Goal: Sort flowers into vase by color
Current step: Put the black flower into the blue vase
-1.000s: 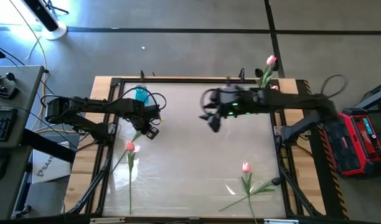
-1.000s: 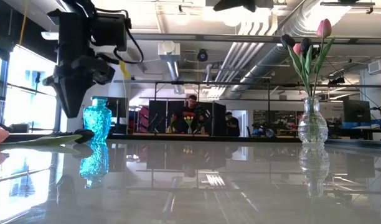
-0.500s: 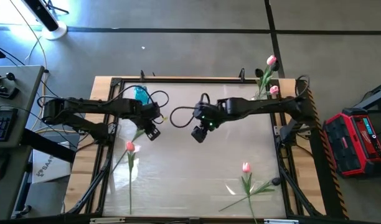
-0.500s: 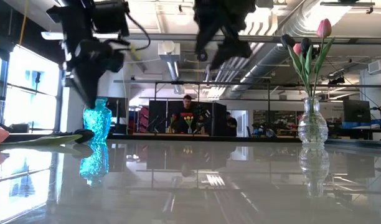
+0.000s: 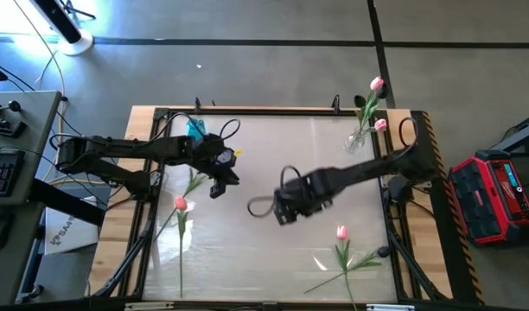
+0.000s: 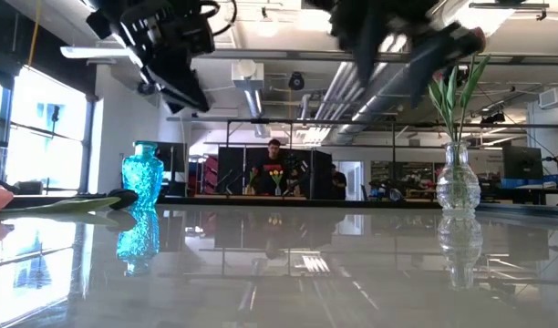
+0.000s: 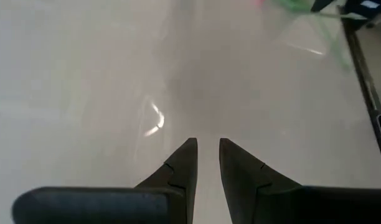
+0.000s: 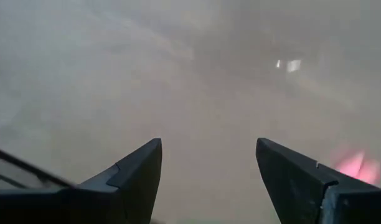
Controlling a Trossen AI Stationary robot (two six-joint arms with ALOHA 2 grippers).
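Note:
A pink flower [image 5: 180, 204] lies flat on the table's left side, its stem running toward the near edge. Green leaves [image 5: 194, 181] lie just beyond its head. Another pink flower [image 5: 340, 232] lies near the right front. Two pink flowers [image 5: 376, 84] stand in the clear vase [image 5: 358, 141] at the far right. The blue vase [image 5: 195, 130] stands at the far left. My left gripper [image 5: 219, 185] hangs above the table beside the leaves, all but shut, with nothing between its fingers [image 7: 184, 155]. My right gripper [image 5: 283, 216] hovers open over the table's middle, and a pink blur [image 8: 352, 167] shows past it.
The table top is pale and glossy inside a dark frame [image 5: 152, 173]. In the low view the blue vase [image 6: 142, 178] and the clear vase [image 6: 457, 178] stand far apart, with bare table between them. A person shows far behind in the room.
My right gripper has swung from the far side of the table's middle toward the near edge, sinking and rolling as it went. My left gripper has risen from beside the blue vase, shifted a little right and tipped from pointing down to a slant.

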